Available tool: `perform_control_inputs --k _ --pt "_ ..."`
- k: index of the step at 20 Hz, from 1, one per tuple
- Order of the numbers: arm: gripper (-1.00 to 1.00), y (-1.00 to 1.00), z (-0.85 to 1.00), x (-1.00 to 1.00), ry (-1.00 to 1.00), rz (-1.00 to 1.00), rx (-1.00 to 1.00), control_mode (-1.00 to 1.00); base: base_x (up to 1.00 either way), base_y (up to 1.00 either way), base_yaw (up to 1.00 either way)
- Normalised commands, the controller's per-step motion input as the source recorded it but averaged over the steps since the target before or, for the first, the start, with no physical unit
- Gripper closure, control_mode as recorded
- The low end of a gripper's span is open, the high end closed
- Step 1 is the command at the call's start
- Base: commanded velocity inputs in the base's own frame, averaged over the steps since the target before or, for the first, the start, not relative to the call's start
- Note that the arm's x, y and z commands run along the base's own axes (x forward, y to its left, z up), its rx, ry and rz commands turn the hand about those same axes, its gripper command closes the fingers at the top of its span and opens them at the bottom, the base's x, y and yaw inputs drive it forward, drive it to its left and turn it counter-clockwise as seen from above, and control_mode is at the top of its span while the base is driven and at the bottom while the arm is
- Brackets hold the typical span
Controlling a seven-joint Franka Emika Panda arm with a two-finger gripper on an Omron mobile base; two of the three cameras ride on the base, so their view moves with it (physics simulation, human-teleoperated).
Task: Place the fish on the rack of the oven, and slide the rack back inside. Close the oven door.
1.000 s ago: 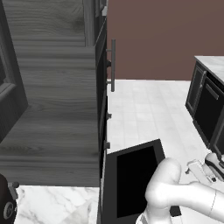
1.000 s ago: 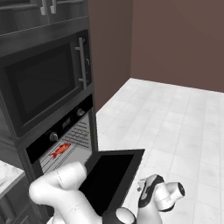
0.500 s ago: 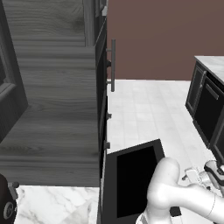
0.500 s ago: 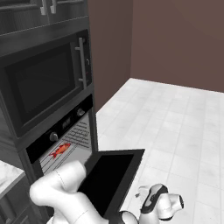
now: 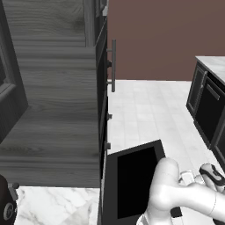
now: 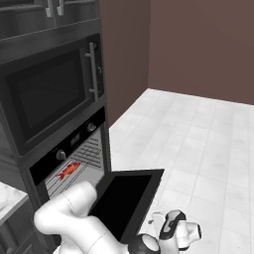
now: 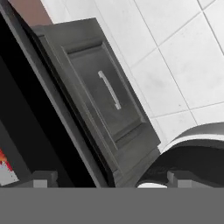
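Nearby, end effector [image 7: 109, 179] wide open and empty, grey drawer front [image 7: 109, 100] just beyond oven door [image 6: 124, 201].

A built-in microwave [image 6: 49, 99] with a vertical bar handle [image 6: 92, 72] sits above; a grey cabinet drawer [image 7: 105, 113] meets white floor tiles [image 6: 208, 139].

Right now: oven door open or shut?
Open. The oven door hangs swung down and out from the oven, exposing the rack with the fish lying on it.
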Motion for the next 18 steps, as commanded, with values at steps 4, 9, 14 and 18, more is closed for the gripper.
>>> perform_control_inputs --k 4,9,14,18 --pt "-1.0 0.0 -0.39 0.71 -0.03 0.11 0.19 -1.0 0.0 0.0 0.0" --pt "-1.0 0.0 -0.63 0.49 -0.01 0.11 0.18 -1.0 0.0 0.0 0.0" --pt "-1.0 0.0 -0.79 0.36 0.0 0.06 0.16 -1.0 0.0 0.0 0.0" --pt "-1.0 0.0 -0.91 0.4 0.0 0.05 0.16 -1.0 0.0 0.0 0.0"
